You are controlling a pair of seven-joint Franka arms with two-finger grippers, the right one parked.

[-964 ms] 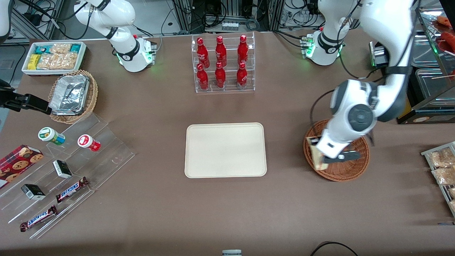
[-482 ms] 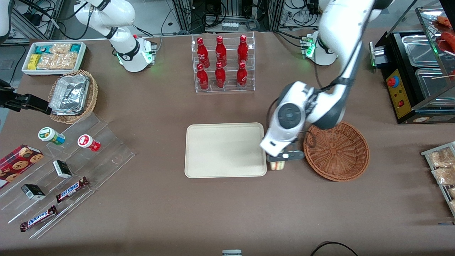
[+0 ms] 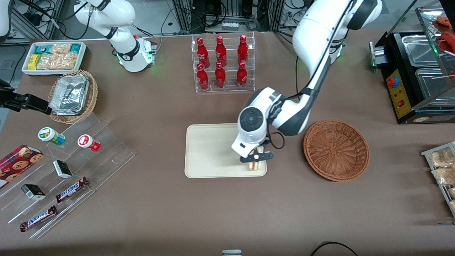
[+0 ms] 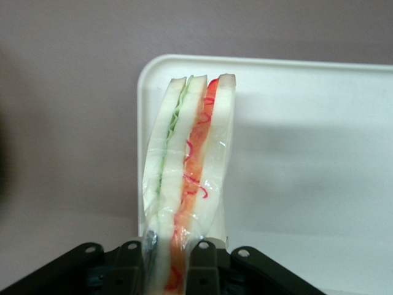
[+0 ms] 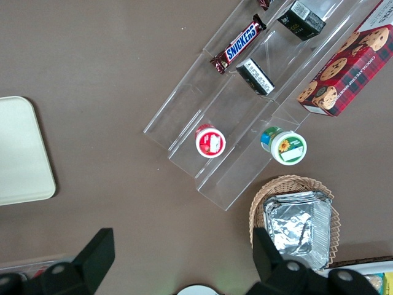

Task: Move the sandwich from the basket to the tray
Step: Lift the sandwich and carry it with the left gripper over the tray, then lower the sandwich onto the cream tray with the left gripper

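The gripper [image 3: 256, 157] is hanging over the cream tray [image 3: 213, 149], at the tray's corner nearest the front camera on the wicker basket's [image 3: 336, 149] side. Its fingers [image 4: 132, 261] are clamping the clear-wrapped sandwich [image 4: 187, 184], cut edge showing red and green layers. The basket is sitting beside the tray on the brown table [image 3: 227, 213].
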